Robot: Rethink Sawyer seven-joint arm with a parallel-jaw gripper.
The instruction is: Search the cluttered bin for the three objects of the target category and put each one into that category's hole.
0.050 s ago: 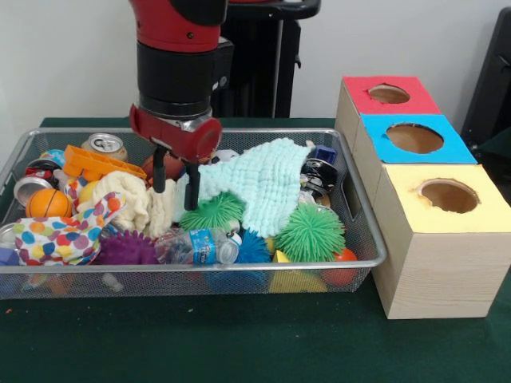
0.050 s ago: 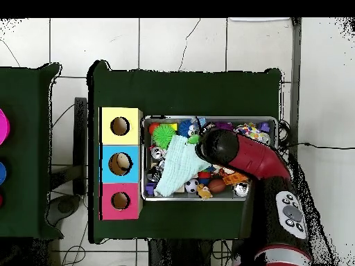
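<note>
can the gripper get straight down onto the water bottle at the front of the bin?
Probably yes. The bottle lies on top of the clutter, uncovered, just in front of the open gripper, with nothing between them.

I see a dark green desk (image 1: 239,351) under a silver wire bin (image 1: 192,275). Beside it, at the right of the frame, sit three pale wood boxes topped red (image 1: 389,96), blue (image 1: 413,138) and yellow (image 1: 449,199). Inside the bin: a mint-green cloth (image 1: 263,183), two green spiky balls (image 1: 310,233), a purple one (image 1: 126,249), an orange ball (image 1: 48,203) and a polka-dot cloth (image 1: 60,235) (white with many-coloured spots). My arm (image 1: 180,48) is red and black.
</note>
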